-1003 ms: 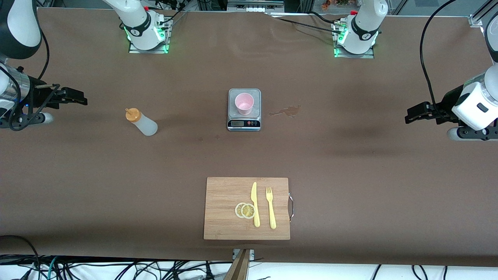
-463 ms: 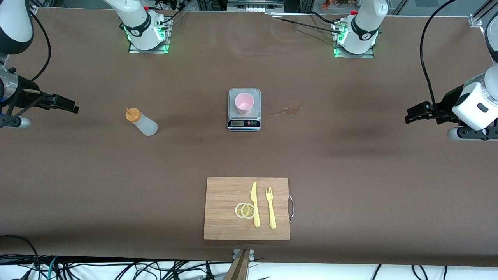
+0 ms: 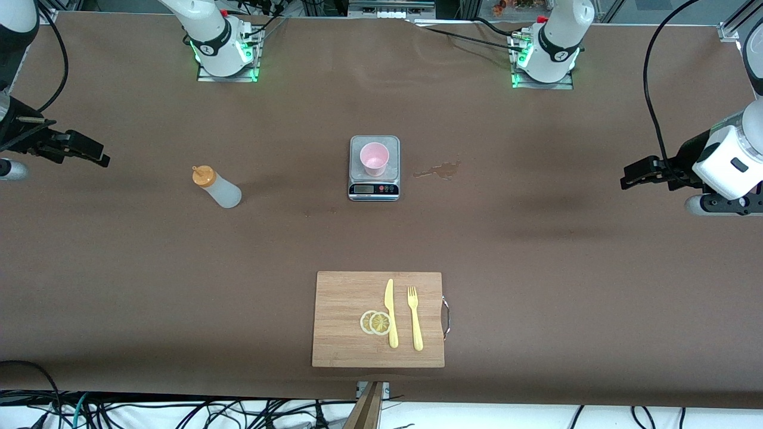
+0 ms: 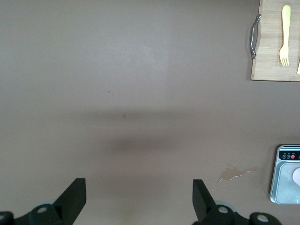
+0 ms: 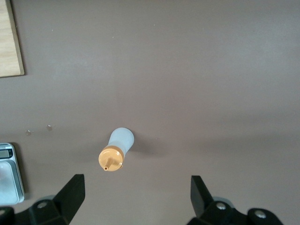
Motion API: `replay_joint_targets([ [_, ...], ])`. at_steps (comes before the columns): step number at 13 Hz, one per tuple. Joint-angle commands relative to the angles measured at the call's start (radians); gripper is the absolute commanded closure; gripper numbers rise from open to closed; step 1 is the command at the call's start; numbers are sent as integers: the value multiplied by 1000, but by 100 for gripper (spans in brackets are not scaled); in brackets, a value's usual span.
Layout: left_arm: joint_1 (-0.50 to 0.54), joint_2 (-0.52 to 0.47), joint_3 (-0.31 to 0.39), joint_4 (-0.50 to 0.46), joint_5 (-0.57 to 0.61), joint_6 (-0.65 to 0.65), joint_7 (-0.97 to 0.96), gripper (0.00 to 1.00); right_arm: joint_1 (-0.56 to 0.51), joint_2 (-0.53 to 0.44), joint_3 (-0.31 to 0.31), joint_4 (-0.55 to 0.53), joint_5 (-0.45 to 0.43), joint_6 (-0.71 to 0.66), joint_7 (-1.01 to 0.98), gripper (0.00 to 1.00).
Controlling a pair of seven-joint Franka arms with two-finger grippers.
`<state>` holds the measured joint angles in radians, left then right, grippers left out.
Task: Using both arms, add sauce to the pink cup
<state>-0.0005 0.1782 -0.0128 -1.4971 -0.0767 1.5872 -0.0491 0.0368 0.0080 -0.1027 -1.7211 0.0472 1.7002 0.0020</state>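
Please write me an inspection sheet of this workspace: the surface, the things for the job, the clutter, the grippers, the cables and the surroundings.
Surface: brown table with a small wet stain beside the scale, toward the left arm's end.
Job's things: squeeze bottle, orange cap on, stands toward the right arm's end; pink cup stands on the steel scale.
Clutter: wooden cutting board, nearer the front camera than the scale, carries two lemon slices, a yellow knife and a yellow fork.
Grippers: left gripper open, empty, above bare table; right gripper open, empty, above the table near the bottle.
Cables: black cables on the arms; loose cables below the table's front edge.
Surroundings: arm bases with green lights.
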Motion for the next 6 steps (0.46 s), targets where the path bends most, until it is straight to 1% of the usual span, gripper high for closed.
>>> replay_joint_targets([
  [1, 4, 14, -4, 34, 18, -26, 23, 0, -20, -17, 21, 3, -27, -27, -22, 0],
  [6, 4, 14, -4, 34, 18, -26, 23, 0, -20, -10, 26, 8, -23, -25, -8, 0],
])
